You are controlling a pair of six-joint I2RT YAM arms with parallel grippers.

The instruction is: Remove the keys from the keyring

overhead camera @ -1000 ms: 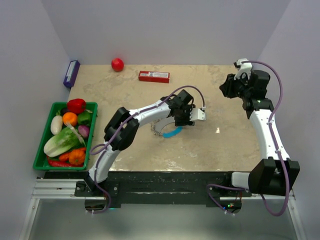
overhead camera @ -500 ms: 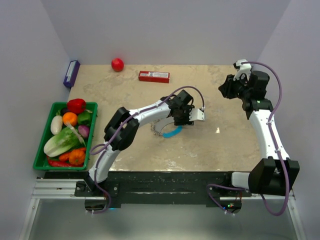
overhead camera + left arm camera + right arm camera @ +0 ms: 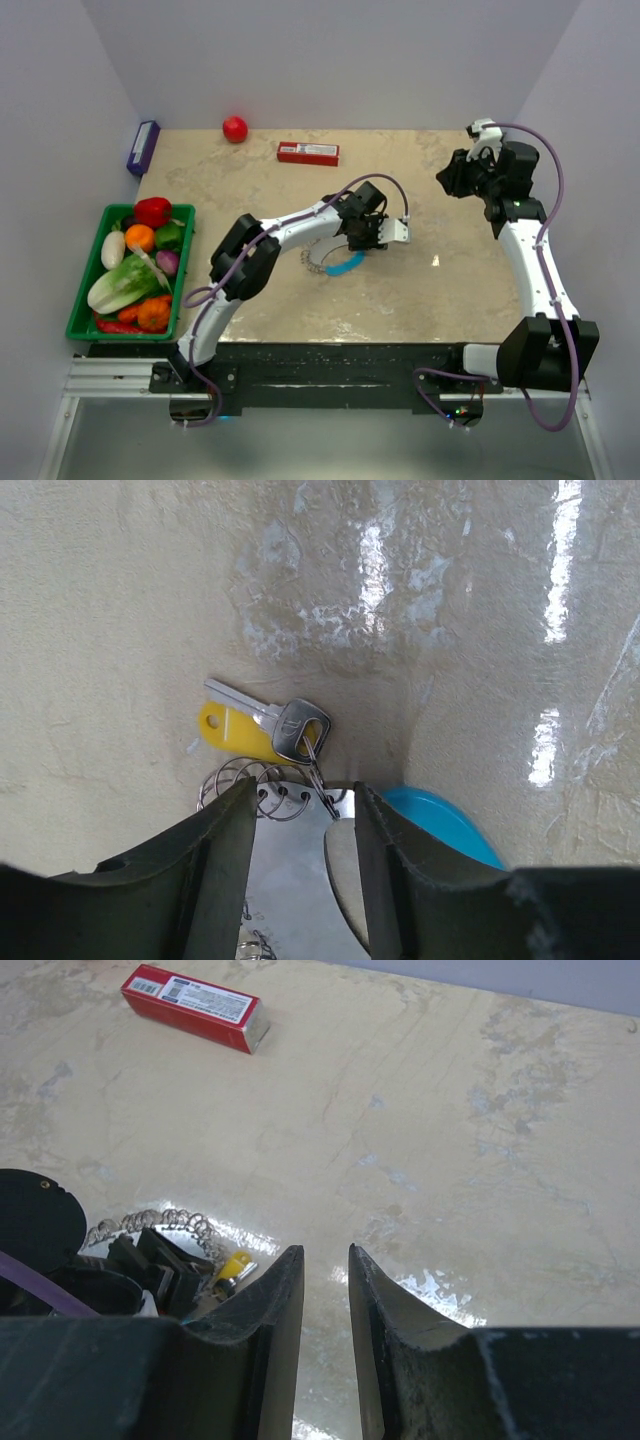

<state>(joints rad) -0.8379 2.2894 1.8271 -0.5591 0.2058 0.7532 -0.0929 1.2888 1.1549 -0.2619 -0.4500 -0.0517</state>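
Anchoring step. Left gripper [image 3: 302,798] straddles the silvery, blue-segmented chain keyring [image 3: 335,265] at the centre of the counter [image 3: 250,185]; pinch cannot be confirmed. Yellow and silver keys [image 3: 292,730] lie just beyond. Next: right gripper [image 3: 325,1256], slightly parted, must reach them.

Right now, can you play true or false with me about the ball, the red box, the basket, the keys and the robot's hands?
1. The red ball sits near the far edge of the table. True.
2. The green basket holds vegetables. True.
3. The red box is inside the green basket. False: it lies on the table, near the far edge.
4. The right gripper holds the keys. False: its jaws hold nothing; the keys lie on the table just in front of the left gripper.
5. The keyring has a blue part. True.
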